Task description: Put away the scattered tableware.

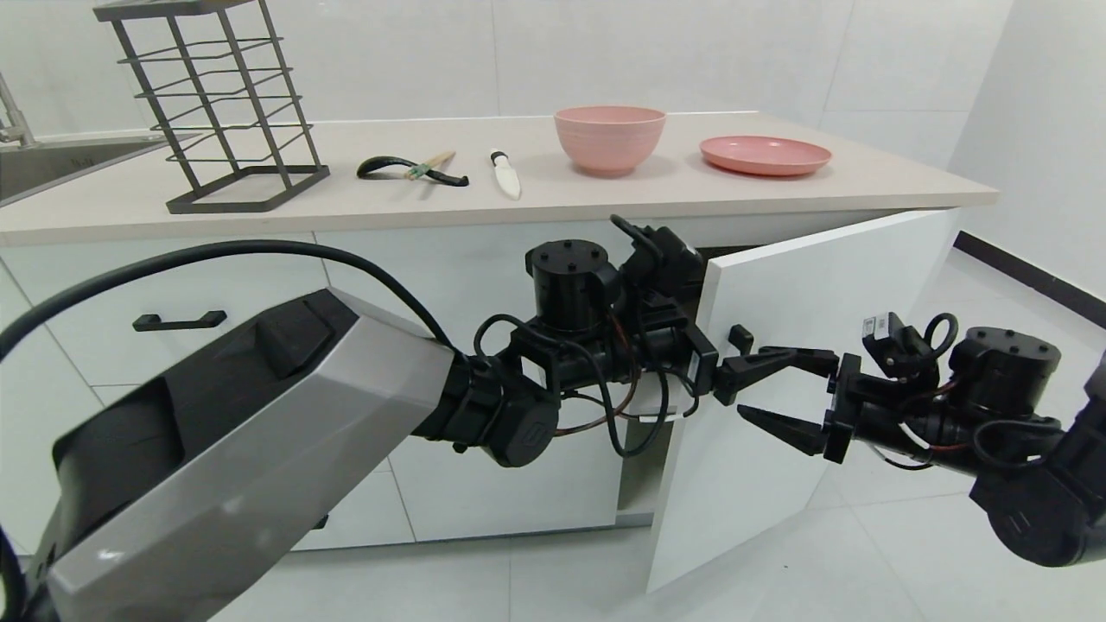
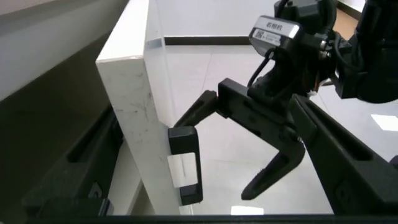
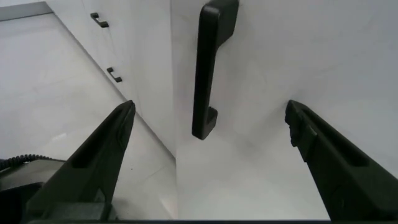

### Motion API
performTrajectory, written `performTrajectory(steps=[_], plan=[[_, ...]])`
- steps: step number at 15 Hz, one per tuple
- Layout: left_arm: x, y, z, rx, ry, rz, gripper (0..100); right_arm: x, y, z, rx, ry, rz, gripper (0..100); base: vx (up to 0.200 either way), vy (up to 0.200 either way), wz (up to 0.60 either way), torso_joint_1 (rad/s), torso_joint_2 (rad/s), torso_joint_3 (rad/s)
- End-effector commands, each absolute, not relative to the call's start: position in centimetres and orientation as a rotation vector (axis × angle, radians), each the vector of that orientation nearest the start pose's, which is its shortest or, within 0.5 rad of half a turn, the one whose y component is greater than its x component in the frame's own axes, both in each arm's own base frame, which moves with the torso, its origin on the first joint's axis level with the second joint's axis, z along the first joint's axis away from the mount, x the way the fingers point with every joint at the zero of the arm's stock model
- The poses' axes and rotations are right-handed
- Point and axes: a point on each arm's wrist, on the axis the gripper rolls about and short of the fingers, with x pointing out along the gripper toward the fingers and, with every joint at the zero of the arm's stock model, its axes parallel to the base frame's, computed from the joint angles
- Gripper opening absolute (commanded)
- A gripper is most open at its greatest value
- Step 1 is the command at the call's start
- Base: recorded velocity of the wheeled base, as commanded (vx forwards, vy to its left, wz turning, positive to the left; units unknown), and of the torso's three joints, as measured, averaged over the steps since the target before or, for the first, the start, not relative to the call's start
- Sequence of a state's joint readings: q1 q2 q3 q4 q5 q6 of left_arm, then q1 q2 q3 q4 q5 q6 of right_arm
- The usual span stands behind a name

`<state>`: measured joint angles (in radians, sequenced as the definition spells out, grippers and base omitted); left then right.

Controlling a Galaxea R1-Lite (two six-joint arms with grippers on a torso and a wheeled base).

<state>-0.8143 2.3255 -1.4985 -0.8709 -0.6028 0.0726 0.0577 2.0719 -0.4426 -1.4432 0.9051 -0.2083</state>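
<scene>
Dead ahead, the black bar handle (image 3: 208, 68) on the white cabinet door (image 1: 821, 276) is being framed between wide-spread jaws of the right gripper (image 1: 733, 396), long axis crossing their gap.

Bright, even light; soft shadows

Spread tool (image 3: 209, 107) facing black door handle (image 3: 211, 62)

Glossy white tiled wall (image 1: 691, 52) far behind right fingers (image 1: 782, 357). Beige stone countertop (image 1: 907, 177) above them, over white cabinets (image 1: 216, 276). Open white cabinet door (image 1: 821, 276), black bar handle (image 3: 208, 68), just beyond fingertips. Pale tiled floor (image 1: 778, 570) below. Steel sink (image 1: 60, 160) well off to their left.
</scene>
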Motion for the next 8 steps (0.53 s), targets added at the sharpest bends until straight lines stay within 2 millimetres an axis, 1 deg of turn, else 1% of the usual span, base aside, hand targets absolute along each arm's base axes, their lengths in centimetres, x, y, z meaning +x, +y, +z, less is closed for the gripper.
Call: performTrajectory(steps=[1,3,4,6,7,8], plan=[[31.6,-36.1,14.5,0.05,-0.091,-1.346,100,25.8,3.6,9.5,-0.136,0.032,0.987,100,0.0,0.0,0.0,0.0,0.0,0.0],[31.1,-36.6,14.5,0.047,-0.088,-1.263,100,21.8,3.3,11.0,-0.153,0.006,0.981,100,0.0,0.0,0.0,0.0,0.0,0.0],[30.8,-36.8,14.6,0.046,-0.088,-1.252,100,19.2,3.1,12.2,-0.171,-0.034,0.977,100,0.0,0.0,0.0,0.0,0.0,0.0],[31.1,-36.9,15.1,0.043,-0.101,-1.233,100,15.7,2.9,13.3,-0.199,-0.097,0.973,100,0.0,0.0,0.0,0.0,0.0,0.0],[31.5,-36.7,15.4,0.041,-0.109,-1.218,100,13.9,2.6,14.3,-0.227,-0.154,0.956,100,0.0,0.0,0.0,0.0,0.0,0.0],[31.4,-36.7,15.2,0.043,-0.102,-1.217,100,12.9,2.5,15.1,-0.248,-0.2,0.944,100,0.0,0.0,0.0,0.0,0.0,0.0]])
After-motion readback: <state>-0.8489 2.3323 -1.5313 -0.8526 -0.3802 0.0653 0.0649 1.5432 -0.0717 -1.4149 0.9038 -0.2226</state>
